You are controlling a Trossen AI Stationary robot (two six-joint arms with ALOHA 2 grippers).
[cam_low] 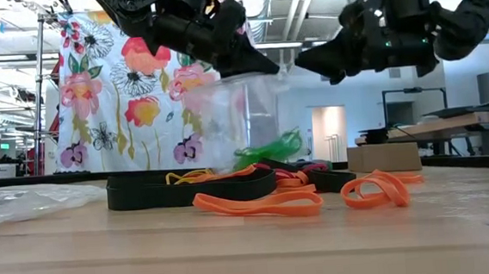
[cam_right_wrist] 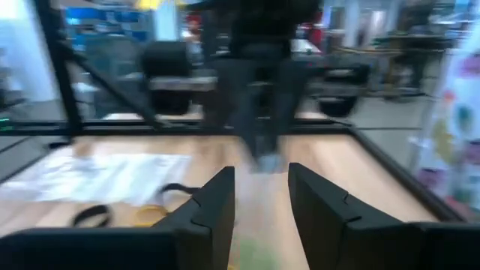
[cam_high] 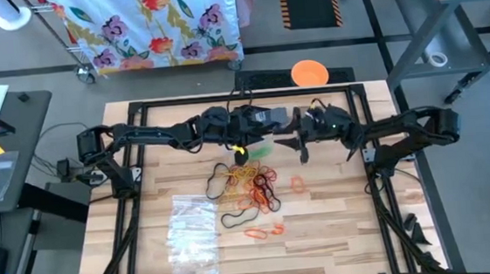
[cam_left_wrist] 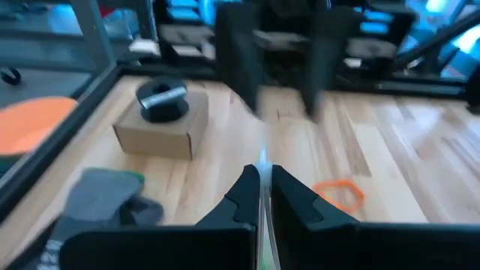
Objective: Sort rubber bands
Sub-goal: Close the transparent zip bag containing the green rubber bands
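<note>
Butcher-block planks run under both my arms, with a floral cloth hanging in the room beyond the far edge of the table [cam_high: 340, 234]. Most of the rubber bands [cam_high: 258, 188] lie in a mixed heap at mid-table, with orange loops strayed out to the right and toward the near edge, and a stack of clear plastic bags [cam_high: 191, 233] sits just left of them. My left gripper [cam_left_wrist: 264, 191] is pinched tight on the thin edge of a clear bag [cam_low: 243, 120], holding it aloft above the far side of the heap; green bands seem to sit inside it. My right gripper [cam_right_wrist: 261, 199] hangs just beside that bag with its fingers parted and nothing between them. I judge we are mid-bagging of the green ones, and next the right needs to move in and take hold of the bag's top edge beside the left gripper while the left keeps the bag mouth up. Both wrist views are smeared, so I cannot tell whether the bag's mouth is open, and the heap hides how many greens remain
</note>
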